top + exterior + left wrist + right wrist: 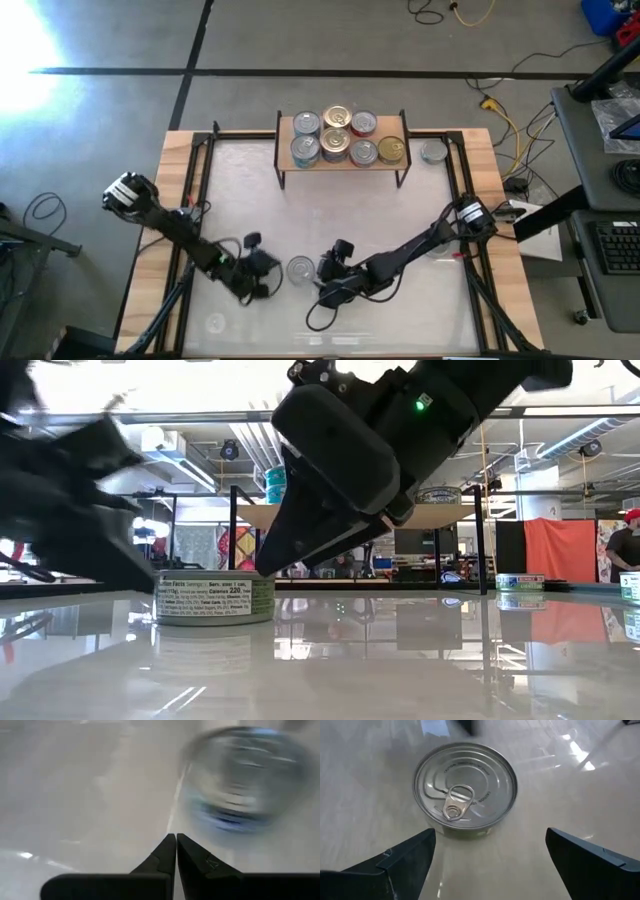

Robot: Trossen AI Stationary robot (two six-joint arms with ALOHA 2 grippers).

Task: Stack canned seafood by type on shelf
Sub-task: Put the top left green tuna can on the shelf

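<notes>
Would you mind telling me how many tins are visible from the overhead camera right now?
10 tins: seven tops show on the shelf, stacked, so some underneath may be hidden; one sits on the table beside the shelf's right end; one lies between the two grippers; one is partly hidden under the right arm.

Colours and patterns, tins on worktop and shelf.
Lone tin near the front: plain silver top with a silver pull ring, pale green side label printed with small dark text. Worktop: glossy white, light-wood edges. Shelf: light-wood board on black legs, carrying tins with silver tops and gold tops; one shows a red side. Tin beside the shelf: silver-grey top. Both arms and their fingers: black. Tin in the left wrist view: silver, blue side, blurred.
</notes>
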